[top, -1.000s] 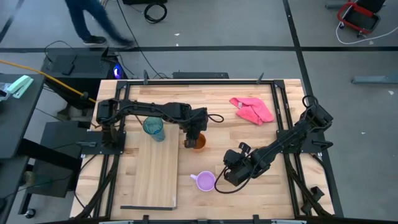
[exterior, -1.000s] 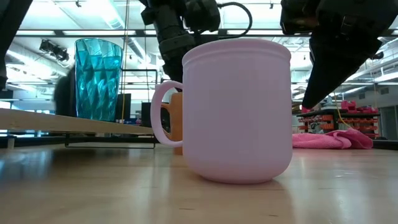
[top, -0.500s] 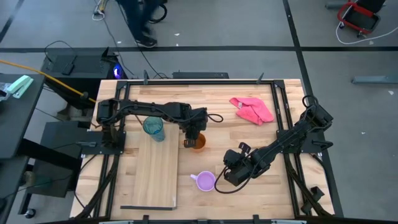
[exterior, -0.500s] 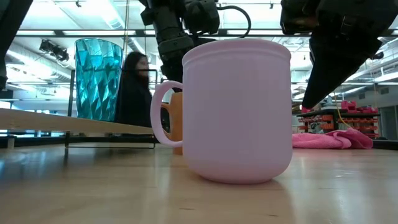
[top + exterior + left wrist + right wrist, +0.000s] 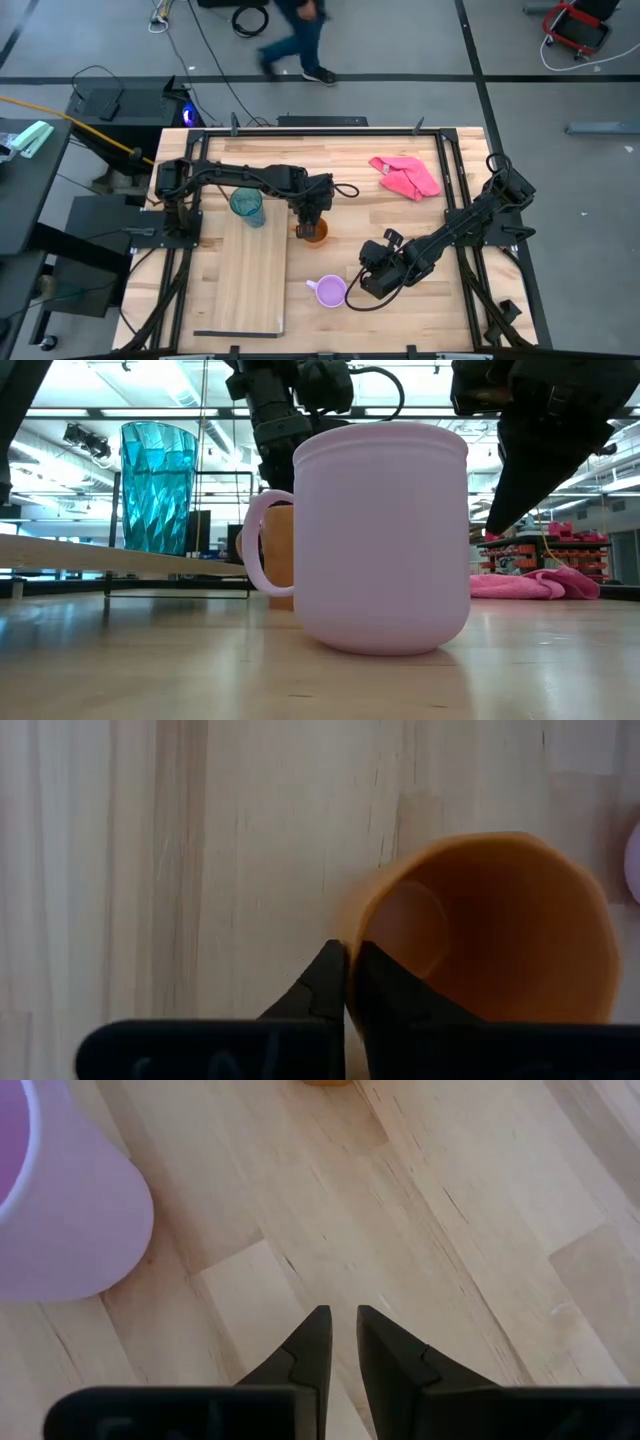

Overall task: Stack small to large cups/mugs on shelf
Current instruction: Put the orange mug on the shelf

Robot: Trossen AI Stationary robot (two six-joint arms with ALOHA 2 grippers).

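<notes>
The squat orange mug (image 5: 316, 233) is on the table just right of the shelf (image 5: 250, 285), a pale board. My left gripper (image 5: 311, 218) is shut on it. The teal tumbler (image 5: 247, 207) stands upright on the shelf's far end and also shows in the low view (image 5: 157, 485). The lilac mug (image 5: 330, 291) stands upright on the table near the front, large in the low view (image 5: 385, 540). My right gripper (image 5: 364, 286) hovers just right of the lilac mug, with its fingers almost together and nothing between them. My left gripper pinches the orange mug's rim wall (image 5: 352, 925), one finger inside the mug (image 5: 378, 982) and one outside (image 5: 322, 982). The fingers come from above, pointing down. In the low view the mug's base (image 5: 278, 600) is at table level; I cannot tell whether it is lifted.
A pink cloth (image 5: 405, 177) lies at the far right of the table. A person walks across the floor beyond the far edge (image 5: 295, 40). Bare wood lies between the two mugs and along the near part of the shelf.
My left gripper has moved slightly toward the shelf with the orange mug, so more of the mug shows left of the lilac mug in the low view. The person behind the table has walked on. My right arm has kept still.
</notes>
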